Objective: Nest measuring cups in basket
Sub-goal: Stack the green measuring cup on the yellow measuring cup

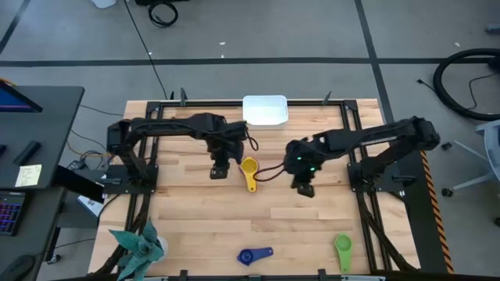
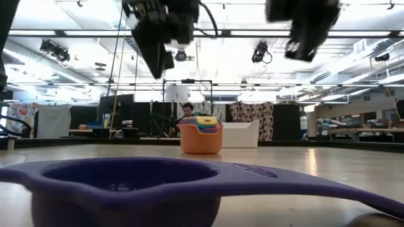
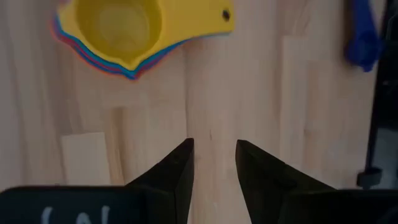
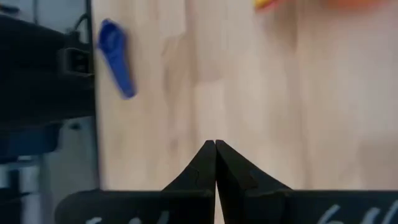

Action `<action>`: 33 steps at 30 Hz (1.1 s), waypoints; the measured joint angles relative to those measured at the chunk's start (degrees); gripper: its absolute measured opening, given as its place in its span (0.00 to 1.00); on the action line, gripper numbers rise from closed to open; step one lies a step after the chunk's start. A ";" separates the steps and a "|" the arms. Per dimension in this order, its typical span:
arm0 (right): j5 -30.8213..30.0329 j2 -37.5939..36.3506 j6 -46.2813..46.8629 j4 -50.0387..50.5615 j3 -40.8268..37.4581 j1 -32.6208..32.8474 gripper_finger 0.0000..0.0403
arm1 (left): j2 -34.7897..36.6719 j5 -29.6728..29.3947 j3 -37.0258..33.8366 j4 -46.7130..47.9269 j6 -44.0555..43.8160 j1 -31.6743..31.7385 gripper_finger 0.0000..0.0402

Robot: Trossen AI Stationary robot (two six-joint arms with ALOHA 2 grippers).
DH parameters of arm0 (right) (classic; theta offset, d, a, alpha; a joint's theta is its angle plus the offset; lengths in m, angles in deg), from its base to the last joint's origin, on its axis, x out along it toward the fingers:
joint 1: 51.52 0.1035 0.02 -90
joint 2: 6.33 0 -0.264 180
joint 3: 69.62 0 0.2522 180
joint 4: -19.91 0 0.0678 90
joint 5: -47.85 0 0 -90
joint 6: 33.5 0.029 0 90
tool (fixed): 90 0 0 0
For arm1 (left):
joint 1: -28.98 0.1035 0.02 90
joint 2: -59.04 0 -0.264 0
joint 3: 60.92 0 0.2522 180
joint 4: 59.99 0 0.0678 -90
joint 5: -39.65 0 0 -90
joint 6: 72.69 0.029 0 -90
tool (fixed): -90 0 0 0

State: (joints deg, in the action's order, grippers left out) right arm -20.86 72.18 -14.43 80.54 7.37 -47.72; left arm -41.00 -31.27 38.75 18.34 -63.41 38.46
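Note:
A nested stack of measuring cups, yellow on top and orange at the bottom, stands on its base on the table's middle, handles toward the near edge. The white basket sits at the far edge. A blue cup and a green cup lie near the near edge. My left gripper hangs open above the table just left of the stack, holding nothing. My right gripper is raised to the right of the stack, shut and with nothing in it.
A teal spiky plant stands at the near left corner. The blue cup lies right in front of the low camera. Bare wood lies between the stack and the two loose cups.

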 joint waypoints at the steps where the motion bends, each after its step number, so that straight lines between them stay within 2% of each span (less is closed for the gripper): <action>1: 0.67 -1.03 3.30 2.28 1.01 0.36 0.02 | 1.33 -0.17 -0.02 0.36 -0.88 0.00 0.31; 7: 4.82 -5.78 17.67 7.48 1.98 2.03 0.04 | 7.45 -0.47 -0.07 1.23 -4.87 -0.27 0.31; 10: 5.71 -6.49 23.04 13.40 2.01 3.65 0.07 | 10.06 -0.82 -0.10 1.82 -6.03 -0.55 0.31; 14: 3.89 -6.41 23.87 24.65 1.80 6.69 0.13 | 12.56 -1.10 -0.09 2.82 -7.69 -1.08 0.31; 18: 4.27 -6.36 25.85 31.02 0.17 9.91 0.23 | 14.23 -1.33 -0.11 3.63 -8.81 -1.70 0.31; 26: 8.36 -6.36 43.35 28.15 -4.83 16.36 0.43 | 14.96 -1.55 -0.17 4.49 -9.10 -3.02 0.31; 33: 8.84 -6.35 48.94 15.09 -11.00 27.01 0.47 | 15.03 -1.93 -0.15 4.31 -9.01 -4.02 0.31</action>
State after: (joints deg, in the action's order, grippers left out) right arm -12.03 65.82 34.51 95.63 -3.63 -20.71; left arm -25.98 -33.20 38.59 22.66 -72.41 34.44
